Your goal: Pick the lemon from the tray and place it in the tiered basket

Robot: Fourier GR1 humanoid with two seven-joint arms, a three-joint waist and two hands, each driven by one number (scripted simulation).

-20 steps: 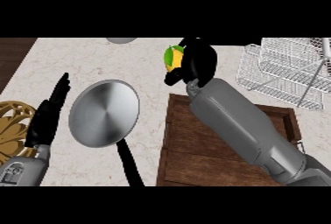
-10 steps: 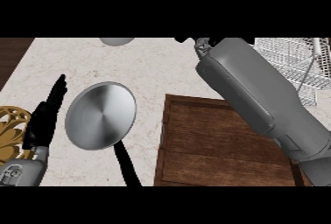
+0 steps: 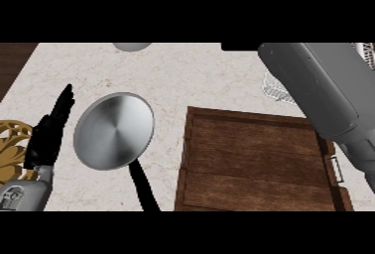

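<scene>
The lemon is no longer showing anywhere; a second ago it sat pinched in the right robot hand, which has since travelled past the top edge, leaving only its grey forearm [image 3: 322, 94] crossing the wooden tray [image 3: 256, 163], so its fingers cannot be told. That suggests the carry toward the wire tiered basket [image 3: 278, 89] is nearing release. The left robot hand [image 3: 51, 131] is resting spread, straight-fingered, beside the smooth metal pan [image 3: 113, 131] on the marbled surface [image 3: 190, 74].

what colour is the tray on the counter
Dark brown wood grain, with plank lines running across the tray; it shows in the head view.
</scene>
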